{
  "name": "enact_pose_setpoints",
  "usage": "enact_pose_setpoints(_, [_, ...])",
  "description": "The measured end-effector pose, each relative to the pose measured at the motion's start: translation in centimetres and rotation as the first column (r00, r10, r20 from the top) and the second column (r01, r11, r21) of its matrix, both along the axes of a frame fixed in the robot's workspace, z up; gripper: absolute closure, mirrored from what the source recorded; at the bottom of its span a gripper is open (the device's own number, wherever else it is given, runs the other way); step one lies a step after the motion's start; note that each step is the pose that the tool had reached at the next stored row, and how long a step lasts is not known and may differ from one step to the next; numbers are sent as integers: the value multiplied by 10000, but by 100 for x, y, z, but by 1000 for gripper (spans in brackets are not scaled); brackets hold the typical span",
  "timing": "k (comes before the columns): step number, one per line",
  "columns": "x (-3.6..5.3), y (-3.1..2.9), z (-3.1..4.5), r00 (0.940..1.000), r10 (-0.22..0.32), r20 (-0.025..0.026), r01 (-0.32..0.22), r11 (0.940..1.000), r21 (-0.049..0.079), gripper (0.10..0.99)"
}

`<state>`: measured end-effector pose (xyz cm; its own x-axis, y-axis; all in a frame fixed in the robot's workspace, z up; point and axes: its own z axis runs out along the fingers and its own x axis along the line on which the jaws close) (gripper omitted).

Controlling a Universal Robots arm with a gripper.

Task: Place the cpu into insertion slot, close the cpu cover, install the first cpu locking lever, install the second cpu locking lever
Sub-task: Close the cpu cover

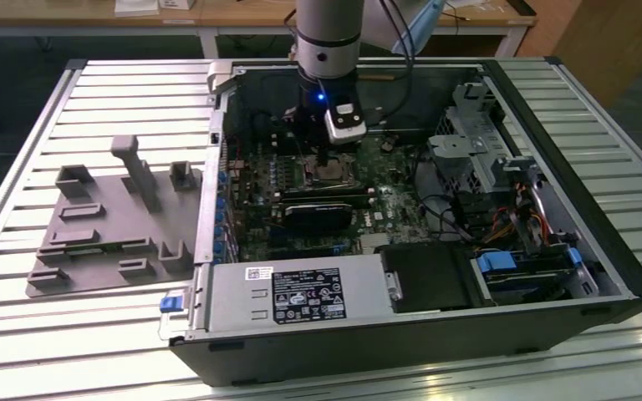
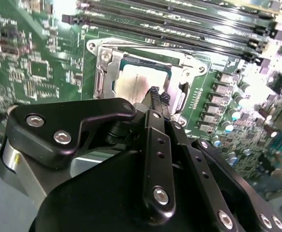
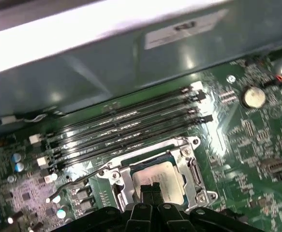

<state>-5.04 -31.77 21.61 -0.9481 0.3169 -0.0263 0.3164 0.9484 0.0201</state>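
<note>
The cpu [image 2: 138,82] [image 3: 164,175] lies flat in the insertion slot [image 1: 323,173] on the green board, its silver top showing. The cpu cover [image 2: 106,72] [image 3: 191,162], a silvery frame, lies down around it. A thin wire locking lever [image 3: 85,179] sticks out from one side of the socket, raised off the board. My gripper [image 2: 158,95] [image 3: 151,187] [image 1: 324,160] hangs just above one edge of the cpu. Its two black fingertips are pressed together, shut, with nothing between them.
Long black memory slots [image 3: 126,128] [image 2: 179,19] run beside the socket. A black heatsink block [image 1: 321,213] sits near the socket inside the open case, with the power supply [image 1: 287,292] and drive cage [image 1: 488,159] around. A grey parts fixture [image 1: 109,225] lies at the exterior view's left.
</note>
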Motion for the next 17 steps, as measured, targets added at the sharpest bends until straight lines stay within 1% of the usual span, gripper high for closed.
enact_pose_setpoints(3, [0, 0, -4, 9989, 475, 1, -475, 9989, 67, 980])
enact_pose_setpoints(4, [0, 0, -6, 9975, 704, 4, -704, 9975, 106, 980])
enact_pose_setpoints(6, [0, 1, -7, 9957, 921, 5, -921, 9957, 120, 980])
enact_pose_setpoints(17, [-10, -40, -11, 9870, 1606, 14, -1606, 9869, 141, 980])
